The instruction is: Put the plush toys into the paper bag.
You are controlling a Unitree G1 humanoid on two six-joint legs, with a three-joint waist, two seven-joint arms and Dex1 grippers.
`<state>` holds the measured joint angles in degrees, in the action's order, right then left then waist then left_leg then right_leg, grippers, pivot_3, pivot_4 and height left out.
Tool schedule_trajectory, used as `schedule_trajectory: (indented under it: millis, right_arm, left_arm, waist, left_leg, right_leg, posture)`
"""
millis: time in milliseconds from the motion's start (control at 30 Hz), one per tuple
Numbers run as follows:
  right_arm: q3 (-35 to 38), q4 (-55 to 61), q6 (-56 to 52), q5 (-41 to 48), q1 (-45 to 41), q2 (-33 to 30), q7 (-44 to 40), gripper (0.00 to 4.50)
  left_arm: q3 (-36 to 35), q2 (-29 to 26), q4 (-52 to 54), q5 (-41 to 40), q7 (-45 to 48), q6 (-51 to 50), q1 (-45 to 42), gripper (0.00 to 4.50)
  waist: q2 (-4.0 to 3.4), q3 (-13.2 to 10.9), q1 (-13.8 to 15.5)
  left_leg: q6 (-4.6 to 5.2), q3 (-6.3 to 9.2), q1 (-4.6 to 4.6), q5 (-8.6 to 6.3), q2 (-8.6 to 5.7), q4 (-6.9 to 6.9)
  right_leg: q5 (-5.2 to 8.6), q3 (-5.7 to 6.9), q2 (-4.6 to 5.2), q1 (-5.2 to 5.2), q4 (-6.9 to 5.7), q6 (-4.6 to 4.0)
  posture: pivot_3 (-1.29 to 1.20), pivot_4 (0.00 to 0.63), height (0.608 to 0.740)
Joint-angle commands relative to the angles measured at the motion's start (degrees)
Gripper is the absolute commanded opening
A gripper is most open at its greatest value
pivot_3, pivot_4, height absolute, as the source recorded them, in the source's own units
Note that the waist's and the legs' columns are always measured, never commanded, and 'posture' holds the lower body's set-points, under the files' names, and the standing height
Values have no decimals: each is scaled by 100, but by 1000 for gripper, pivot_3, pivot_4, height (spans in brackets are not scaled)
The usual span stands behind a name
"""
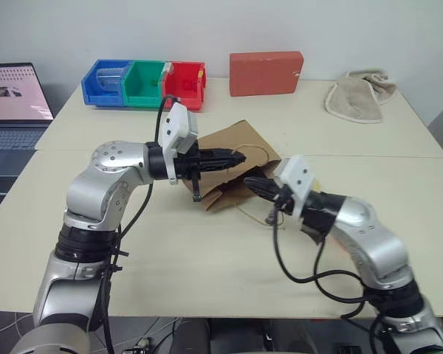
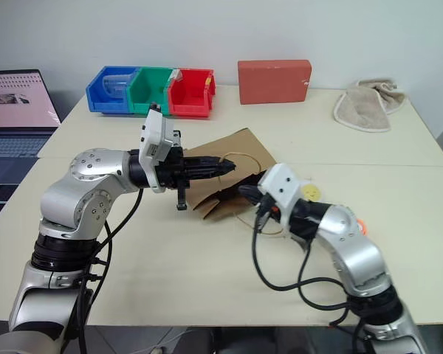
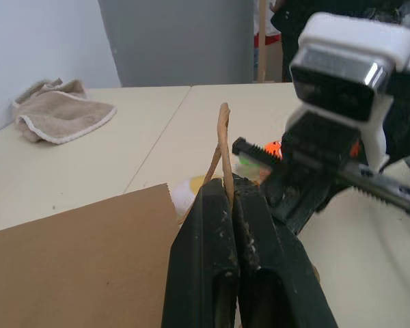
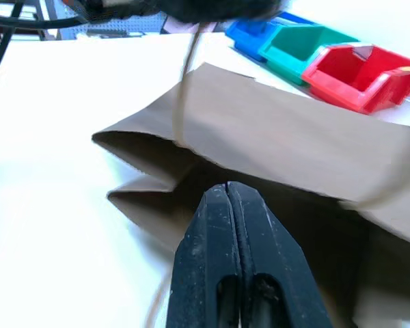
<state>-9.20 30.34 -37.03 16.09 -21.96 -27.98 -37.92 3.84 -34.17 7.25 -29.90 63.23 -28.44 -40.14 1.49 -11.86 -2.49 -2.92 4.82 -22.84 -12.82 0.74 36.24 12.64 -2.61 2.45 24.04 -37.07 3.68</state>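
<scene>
A pale, smooth counter [image 1: 207, 258] stands against a white wall. Near its middle lies the paper bag [image 1: 236, 144], brown kraft, creased, its mouth sagging open. The left pincer [image 3: 227, 198] is pressed closed on a thin tan loop handle [image 3: 224, 147] of the bag, holding it up. The right pincer [image 4: 229, 198] has its black fingers pressed together, empty, just before the bag's mouth. Beside the bag, toward the counter's right edge, lie the soft plush toys: the egg [image 2: 310, 192] and the orange carrot [image 3: 273, 147].
</scene>
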Motion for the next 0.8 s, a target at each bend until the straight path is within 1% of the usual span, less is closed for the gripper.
schedule_trajectory:
  millis: [33,100,167,200,233,300,367,500,567,600,667,800]
  right_arm:
    - [552,286,-64,128,218,-702,-356,1266]
    - [630,245,27,107,289,-969,-411,2022]
    - [676,11,505,-313,521,-1482,-539,2747]
    - [643,-102,690,-505,680,-1779,-655,3168]
    - [560,-221,919,-736,835,-2045,-731,3485]
    - [301,-524,1266,-1268,1004,-2350,-628,4139]
    - [116,-781,1581,-1541,1044,-2390,-591,4139]
    - [6,-1372,1729,-1958,820,-2056,-172,4139]
    - [-47,-1575,1787,-2101,720,-1956,-131,4139]
    - [-47,-1662,1836,-2165,674,-1903,-89,3975]
    - [-54,-1800,1933,-2281,605,-1847,-44,3510]
    - [-77,-2036,2169,-2457,510,-1779,-24,2075]
  left_arm:
    - [47,-77,227,86,71,120,96,0]
    - [52,-98,245,98,91,129,135,0]
    - [26,-143,238,173,106,208,184,0]
    - [17,-176,205,234,117,277,206,0]
    - [-14,-190,192,242,121,301,219,0]
    - [-158,-154,230,57,86,184,197,0]
    - [-246,-127,269,-70,56,97,168,0]
    - [-358,-253,326,-159,134,64,252,0]
    - [-421,-285,363,-248,128,-6,273,0]
    - [-474,-259,386,-320,93,-38,277,0]
    - [-535,-238,421,-434,41,-116,271,0]
    - [-615,-242,455,-598,-34,-283,240,0]
  waist:
    - [0,0,34]
    - [0,0,49]
    - [0,0,53]
    - [0,0,60]
    - [0,0,64]
    - [3,1,67]
    - [3,1,53]
    - [3,2,15]
    - [2,2,8]
    - [3,2,14]
    - [3,2,24]
    - [3,2,33]
  left_leg:
    - [0,0,0,0,0,-1]
    - [0,-3,0,0,0,0]
    - [0,-5,2,0,1,1]
    - [1,-5,2,0,1,1]
    - [0,-4,2,0,1,1]
    - [0,-9,0,0,-1,2]
    - [0,-11,-1,0,-1,6]
    - [0,-12,3,0,0,7]
    - [0,-12,2,0,1,11]
    - [0,-12,1,0,1,13]
    - [0,-11,0,0,1,15]
    - [0,-11,-1,0,0,16]
  right_leg:
    - [0,1,0,0,2,0]
    - [0,-2,0,0,2,0]
    - [-1,-3,-1,1,0,-1]
    - [-1,-2,-1,1,0,-1]
    - [0,-1,-1,0,2,-1]
    - [0,-4,1,-1,6,-1]
    - [-1,-7,1,-1,7,-1]
    - [-2,-10,-1,-1,1,0]
    - [-4,-11,-2,-1,0,0]
    - [-4,-11,-2,-1,0,0]
    - [-5,-10,-2,-2,0,-1]
    - [-6,-10,-2,-2,1,0]
  posture:
    - [0,150,740]
    - [0,150,740]
    - [0,150,740]
    - [0,150,740]
    - [0,150,740]
    - [0,150,740]
    - [0,150,740]
    - [0,150,740]
    - [0,150,740]
    - [0,150,740]
    - [0,150,740]
    - [0,150,740]
